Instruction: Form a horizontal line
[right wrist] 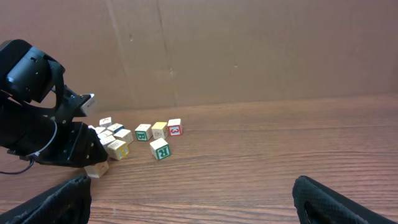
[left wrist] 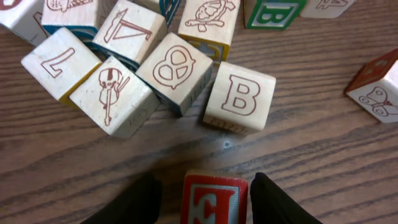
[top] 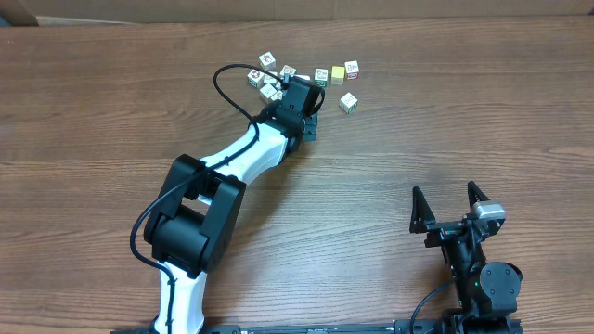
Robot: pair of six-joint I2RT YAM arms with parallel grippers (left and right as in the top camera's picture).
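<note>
Fingers of the left pincer point(left wrist: 205, 180) are standing half wide on both sides of the red E cube point(left wrist: 214, 199), which is sitting on the table point(left wrist: 311, 143) between them. A thin strip of wood is showing between one finger and this cube, while the other finger is lying right at the cube's edge, so I am reading this pincer as open around the cube and not clamped on it. Just ahead of its fingertips the B cube point(left wrist: 239, 96) is lying, a little apart from the red one. Further ahead and to one side, the bunch of cubes point(left wrist: 124, 62) is crowding together, face against face. In the overhead view I am finding the horizontal line point(top: 337, 72) beyond the left pincer and off to its side, near it but not touching. It is three cubes side by side, with the red-and-white one at the end farthest from the pincer. A lone cube point(top: 348, 102) is resting beside the pincer, apart from that row. The right pincer point(top: 445, 189) is keeping its jaws spread fully wide, well apart from every cube.
</note>
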